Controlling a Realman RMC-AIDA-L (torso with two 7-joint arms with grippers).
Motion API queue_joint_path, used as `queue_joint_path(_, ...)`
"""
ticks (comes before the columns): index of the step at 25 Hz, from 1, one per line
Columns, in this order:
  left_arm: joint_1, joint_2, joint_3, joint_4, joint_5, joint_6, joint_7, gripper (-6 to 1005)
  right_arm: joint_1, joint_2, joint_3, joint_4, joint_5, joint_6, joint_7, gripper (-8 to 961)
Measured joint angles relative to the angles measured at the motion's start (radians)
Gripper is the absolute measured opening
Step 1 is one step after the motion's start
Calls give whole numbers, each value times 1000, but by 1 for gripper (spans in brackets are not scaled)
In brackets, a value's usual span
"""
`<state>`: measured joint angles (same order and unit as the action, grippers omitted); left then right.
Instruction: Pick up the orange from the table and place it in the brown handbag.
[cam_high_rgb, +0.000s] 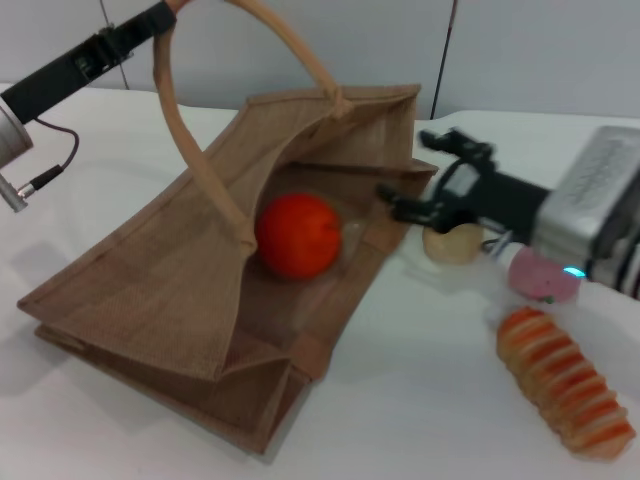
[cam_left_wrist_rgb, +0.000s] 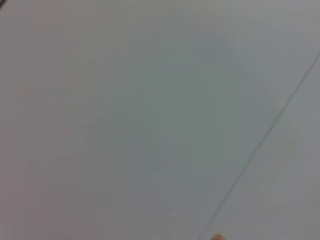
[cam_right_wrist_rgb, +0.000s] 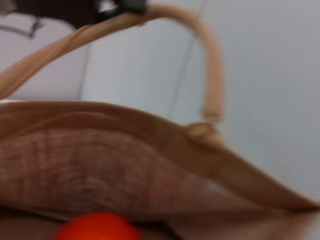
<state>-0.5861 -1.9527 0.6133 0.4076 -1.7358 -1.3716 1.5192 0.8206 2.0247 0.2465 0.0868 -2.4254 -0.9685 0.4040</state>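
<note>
The brown handbag (cam_high_rgb: 150, 270) lies on its side on the white table (cam_high_rgb: 420, 400), its mouth open toward the right. The orange (cam_high_rgb: 297, 235) rests inside the bag, just within the mouth; its top also shows in the right wrist view (cam_right_wrist_rgb: 97, 227). My left gripper (cam_high_rgb: 165, 12) is at the top left, shut on the bag's upper loop handle (cam_high_rgb: 185, 130) and holding it raised; it also shows in the right wrist view (cam_right_wrist_rgb: 107, 7). My right gripper (cam_high_rgb: 415, 175) is open and empty at the right side of the bag's mouth, apart from the orange.
A pale beige ball (cam_high_rgb: 452, 243) lies just right of the bag's mouth, under my right gripper. A pink object (cam_high_rgb: 543, 275) and a long orange-and-cream striped bread piece (cam_high_rgb: 565, 385) lie at the right. The left wrist view shows only a blank wall.
</note>
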Motion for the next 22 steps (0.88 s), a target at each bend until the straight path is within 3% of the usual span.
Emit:
queue_joint_path(4, -8, 1, 1, -44, 1, 56, 59, 120, -42, 1, 48, -111, 1, -97, 96, 896)
queue_joint_path(9, -16, -5, 9, -68, 2, 120, 164, 164, -94, 2, 182, -161, 2, -180, 115, 896)
queue_joint_path(14, -25, -34, 1, -97, -13, 205, 354, 208, -128, 4, 314, -177, 3, -227, 110, 897)
queue_joint_path(18, -25, -74, 0, -106, -70, 294, 538, 320, -156, 7, 425, -171, 3, -236, 93, 897)
queue_joint_path(22, -34, -80, 0, -226, -240, 311, 802, 393, -181, 10, 542, -150, 3, -239, 51, 897)
